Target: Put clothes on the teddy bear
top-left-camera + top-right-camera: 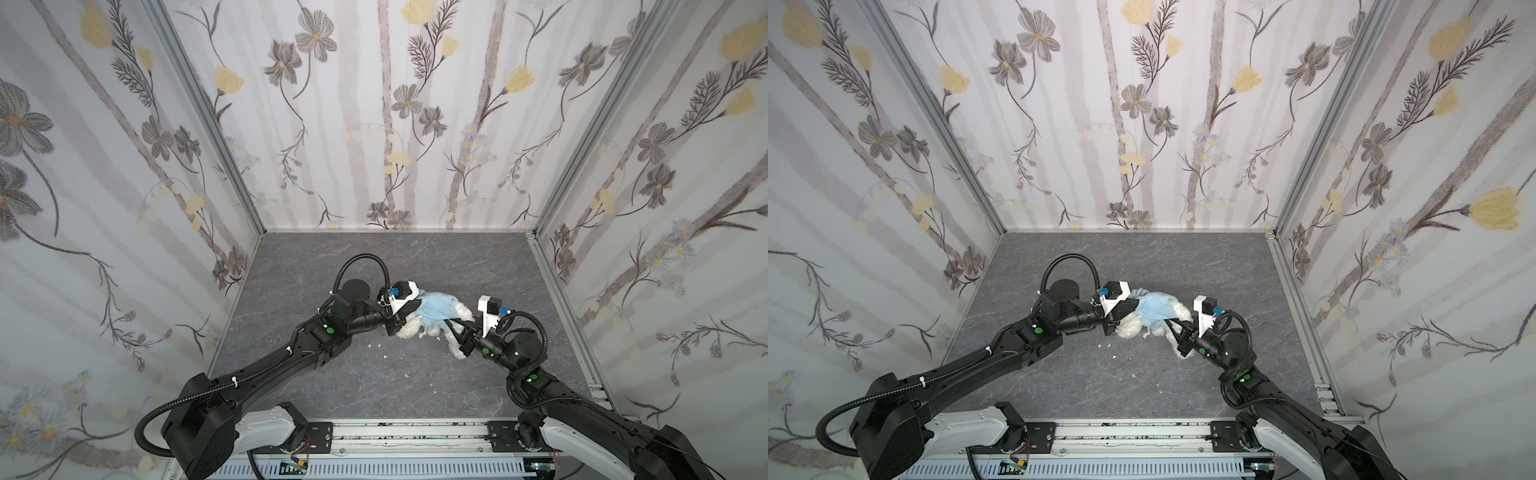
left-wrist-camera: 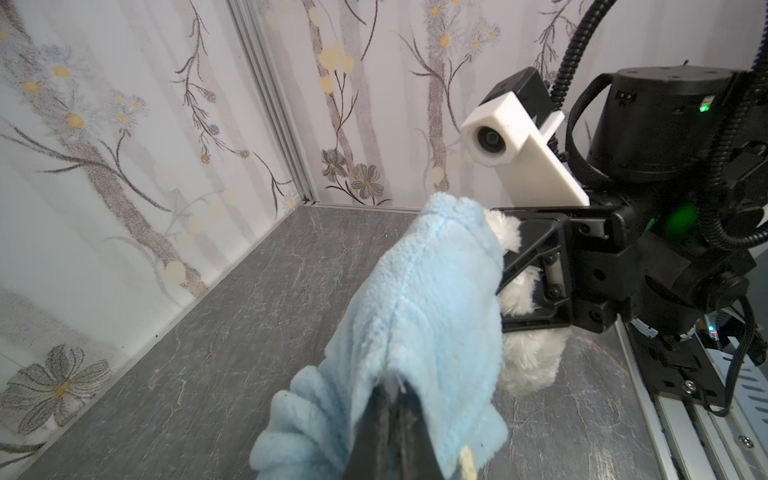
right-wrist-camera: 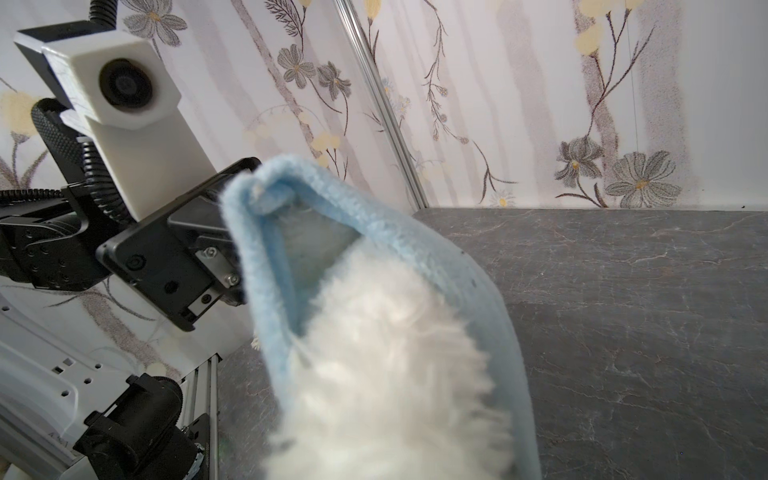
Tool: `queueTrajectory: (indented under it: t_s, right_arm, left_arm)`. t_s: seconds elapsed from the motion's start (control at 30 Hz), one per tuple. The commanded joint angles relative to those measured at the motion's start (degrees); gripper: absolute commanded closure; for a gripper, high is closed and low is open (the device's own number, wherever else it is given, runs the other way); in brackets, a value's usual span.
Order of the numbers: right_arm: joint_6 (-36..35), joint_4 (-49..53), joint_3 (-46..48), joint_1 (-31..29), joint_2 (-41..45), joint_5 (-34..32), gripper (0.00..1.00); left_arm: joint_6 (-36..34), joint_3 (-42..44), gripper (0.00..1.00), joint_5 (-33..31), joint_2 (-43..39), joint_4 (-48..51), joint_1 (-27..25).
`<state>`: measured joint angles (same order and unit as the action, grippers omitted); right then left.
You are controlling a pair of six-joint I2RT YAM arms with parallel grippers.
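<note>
Both arms reach inward with bent wrists. The left gripper is pinched closed on the hoodie. The right gripper faces it, but its grip cannot be judged.

The face of the bear is shown nowhere, and most of its body is covered by the hoodie. In the right wrist view it is blurred and cut off at the edge. The grip of the right tool cannot be judged. The tips of the left tool are buried in fabric. The white specks on the worktop are too small to be identified.
</note>
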<state>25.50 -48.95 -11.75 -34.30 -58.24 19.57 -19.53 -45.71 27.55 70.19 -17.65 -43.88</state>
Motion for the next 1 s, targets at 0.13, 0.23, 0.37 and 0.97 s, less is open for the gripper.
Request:
queueTrajectory:
  t_s: [0.13, 0.23, 0.37, 0.97]
  right_arm:
    - [-9.58, -3.80, -4.44, -2.51, -1.89, 6.49, 1.00]
    - [-14.17, 1.97, -5.57, -2.52, -1.51, 8.18, 1.00]
    - [-19.15, 8.28, -7.24, -2.34, -0.68, 9.16, 1.00]
    - [-28.35, 18.80, -15.93, 0.20, -4.00, 18.22, 1.00]
  left_arm:
    - [-3.55, -5.18, 0.78, -4.72, 3.60, 5.61, -2.08]
    - [-3.87, -6.39, 0.67, -3.08, 3.81, 5.78, -2.09]
    - [-4.73, -7.62, 0.60, 1.50, 4.10, 7.85, -2.17]
    - [-7.59, -18.26, 0.62, 16.52, 16.59, 24.88, -4.45]
